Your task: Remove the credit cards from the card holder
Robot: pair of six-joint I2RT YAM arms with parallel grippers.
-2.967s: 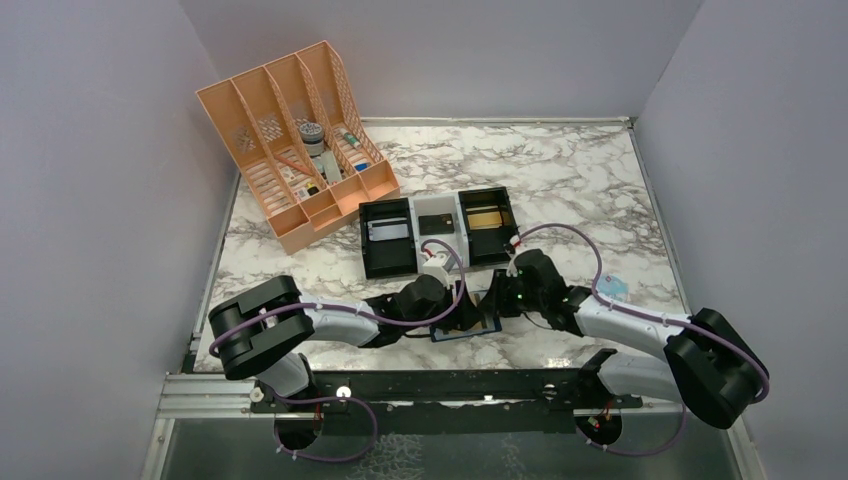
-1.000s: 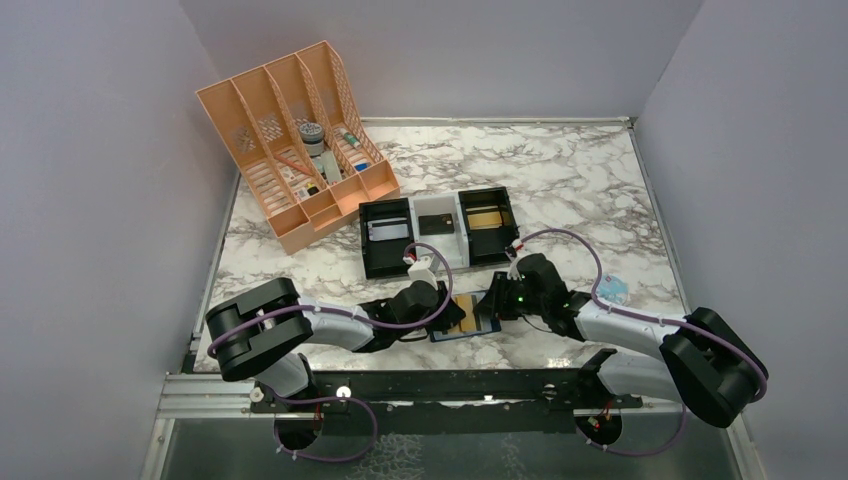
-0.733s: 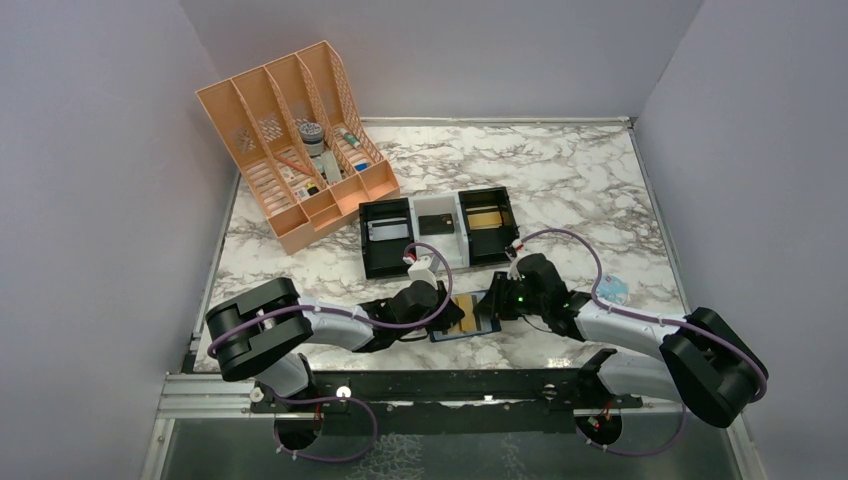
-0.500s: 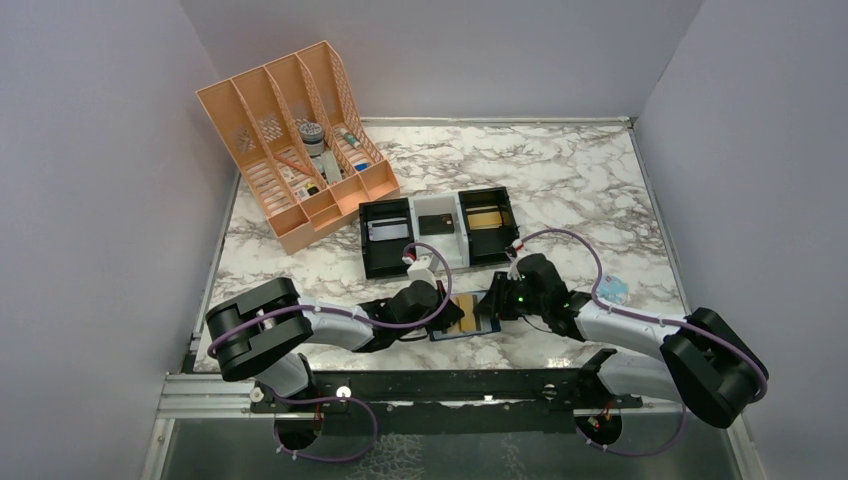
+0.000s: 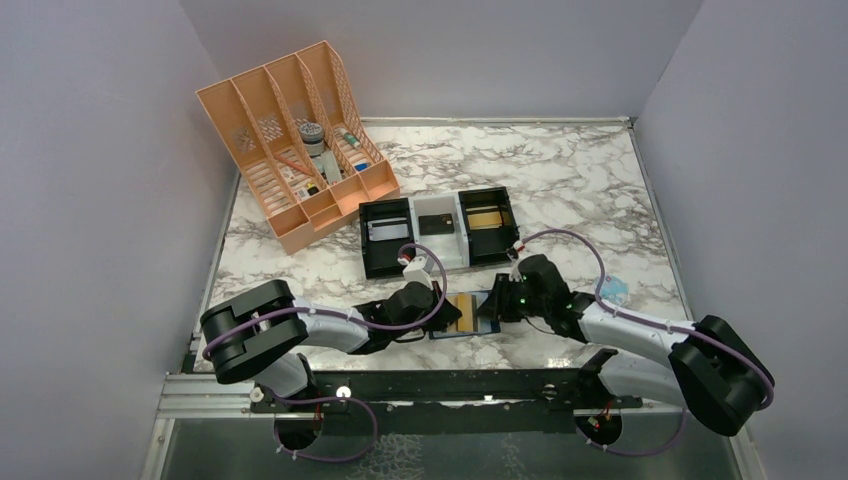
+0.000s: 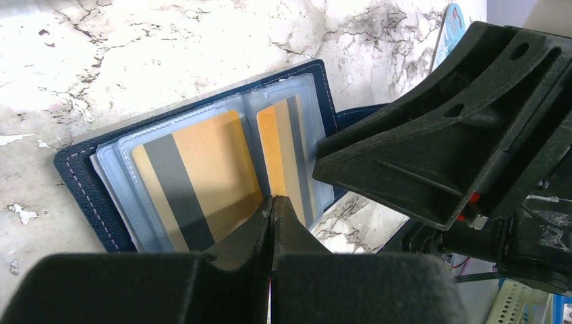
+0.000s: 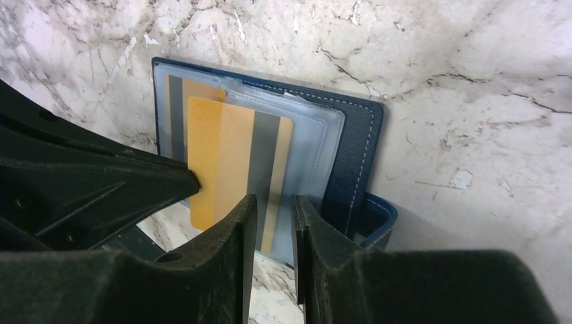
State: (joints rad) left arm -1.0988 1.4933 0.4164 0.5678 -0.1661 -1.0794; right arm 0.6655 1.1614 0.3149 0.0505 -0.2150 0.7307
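The navy card holder (image 5: 470,331) lies open near the table's front edge, between my two grippers. In the left wrist view its cover (image 6: 77,182) frames clear sleeves holding two gold credit cards (image 6: 195,169) (image 6: 280,148) with grey stripes. My left gripper (image 6: 273,200) is shut, its tips pinching the corner of the nearer card. In the right wrist view that card (image 7: 219,155) sticks out past the sleeve, and a left fingertip (image 7: 192,182) meets its edge. My right gripper (image 7: 273,202) rests on the holder (image 7: 361,148) with its fingers slightly apart; nothing is clamped between them.
Behind the holder stand three small trays: black (image 5: 387,262), white (image 5: 437,252) and black (image 5: 487,252); the right one holds a gold card. An orange slotted rack (image 5: 295,140) sits at the back left. A pale blue item (image 5: 613,288) lies behind my right arm.
My left gripper has closed on the gold card's corner and drawn back slightly to the left, and the card has shifted that way. My right gripper has stayed put on the holder.
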